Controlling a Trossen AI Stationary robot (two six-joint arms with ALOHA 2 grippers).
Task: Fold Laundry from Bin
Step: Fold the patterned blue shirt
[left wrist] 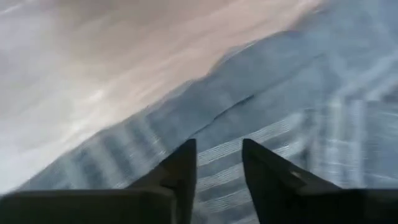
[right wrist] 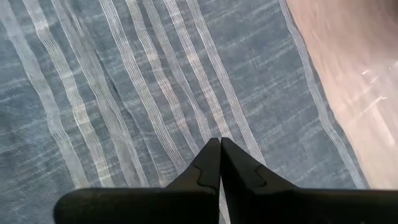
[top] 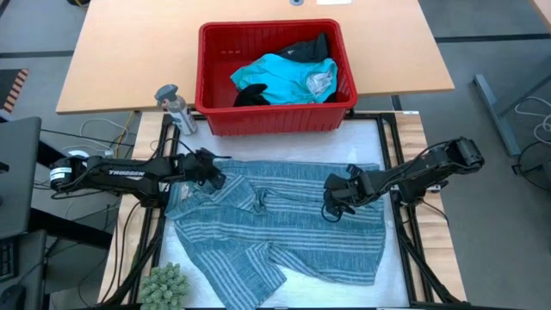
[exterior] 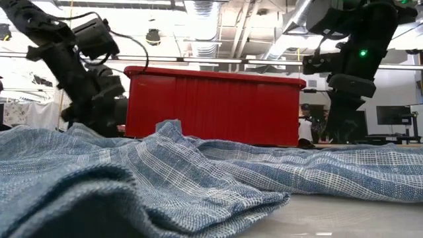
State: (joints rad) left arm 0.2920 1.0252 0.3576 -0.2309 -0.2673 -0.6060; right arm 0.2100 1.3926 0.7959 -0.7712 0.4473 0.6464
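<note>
Striped garment (top: 284,232) spread flat at lower centre of the high view, below the bin (top: 275,116). My left gripper (top: 209,172), fingers parted, sits at its upper-left edge. My right gripper (top: 332,205), fingers pressed together with nothing between, sits over its right part. Turquoise and black laundry (top: 288,73) lies in the bin.

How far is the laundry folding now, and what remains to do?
Done: the striped garment is out of the bin and lies on the table, still rumpled, not folded. In hand: the left gripper, open, sits at its left edge; the right gripper, shut, is over its right part. Left: folding it, then the turquoise garment and black ones in the bin.
</note>
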